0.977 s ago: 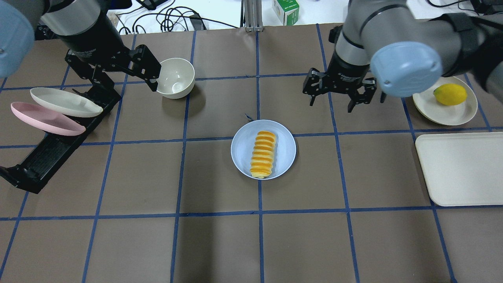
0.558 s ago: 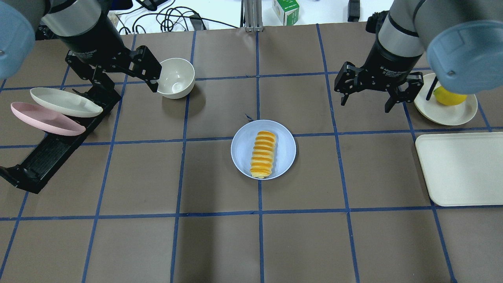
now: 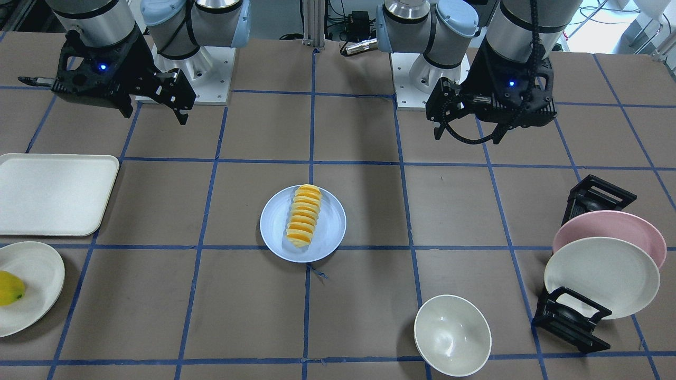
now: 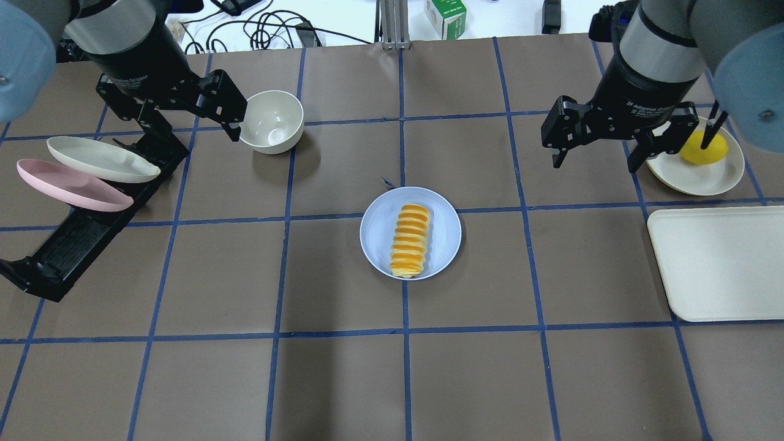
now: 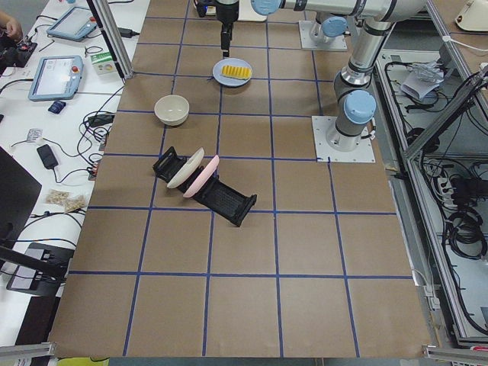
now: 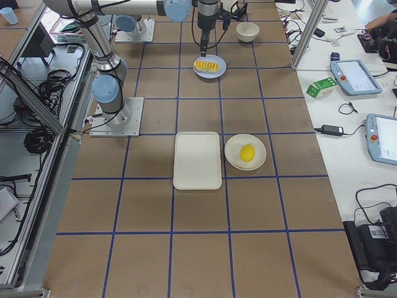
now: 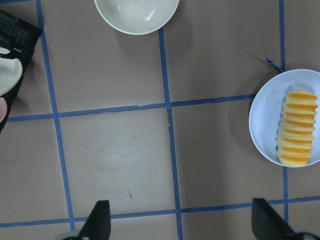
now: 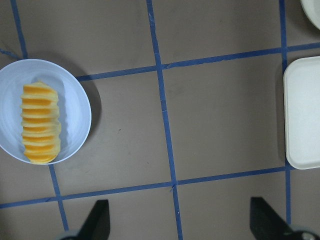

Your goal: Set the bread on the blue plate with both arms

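The bread (image 4: 410, 240), a ribbed golden-yellow loaf, lies lengthwise on the blue plate (image 4: 376, 233) at the table's middle. Both also show in the front view, bread (image 3: 303, 215) on plate (image 3: 331, 228), and in the left wrist view (image 7: 297, 127) and right wrist view (image 8: 40, 123). My left gripper (image 4: 196, 131) is open and empty, raised to the far left of the plate by the white bowl. My right gripper (image 4: 595, 165) is open and empty, raised to the far right of the plate. Neither gripper touches the bread.
A white bowl (image 4: 272, 120) sits at the back left. A black rack (image 4: 79, 239) holds a cream plate (image 4: 101, 159) and a pink plate (image 4: 70, 184) at the left. A yellow fruit (image 4: 704, 147) lies on a cream plate (image 4: 692, 177) at the right, with a cream tray (image 4: 719, 263) in front of it.
My right gripper has moved to the right, away from the blue plate and toward the fruit's plate. My left gripper has shifted slightly left. The bread and plate have not moved.
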### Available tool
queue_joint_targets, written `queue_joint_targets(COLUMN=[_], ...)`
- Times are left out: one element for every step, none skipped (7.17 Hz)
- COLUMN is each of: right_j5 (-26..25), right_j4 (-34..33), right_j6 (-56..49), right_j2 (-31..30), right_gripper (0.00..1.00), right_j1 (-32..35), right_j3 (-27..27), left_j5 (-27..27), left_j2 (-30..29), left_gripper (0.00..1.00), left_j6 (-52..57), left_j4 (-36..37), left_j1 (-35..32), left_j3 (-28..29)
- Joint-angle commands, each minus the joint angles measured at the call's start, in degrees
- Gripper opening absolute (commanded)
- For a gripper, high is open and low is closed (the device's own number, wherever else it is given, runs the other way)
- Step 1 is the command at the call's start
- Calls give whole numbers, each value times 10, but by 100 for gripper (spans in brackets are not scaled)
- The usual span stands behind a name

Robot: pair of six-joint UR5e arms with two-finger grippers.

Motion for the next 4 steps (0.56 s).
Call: queue_joint_targets(right_j5=[4,3,5,5], right_j4=[7,10,9,9], right_j6=[-5,-5,-5,-5], right_j2=[-3,0,0,1], right_gripper=[100,100,100,100], right_j1=[0,3,3,4], right_j3=[-1,6,8,10], left_j5=[2,2,2,2], left_j2=[-6,-8,-11,-9], left_gripper=[100,100,100,100], left_j6=[-3,-2,-3,-3], left_j4=[0,0,1,0], left_j1=[1,1,1,0], left_j3=[5,5,4,3])
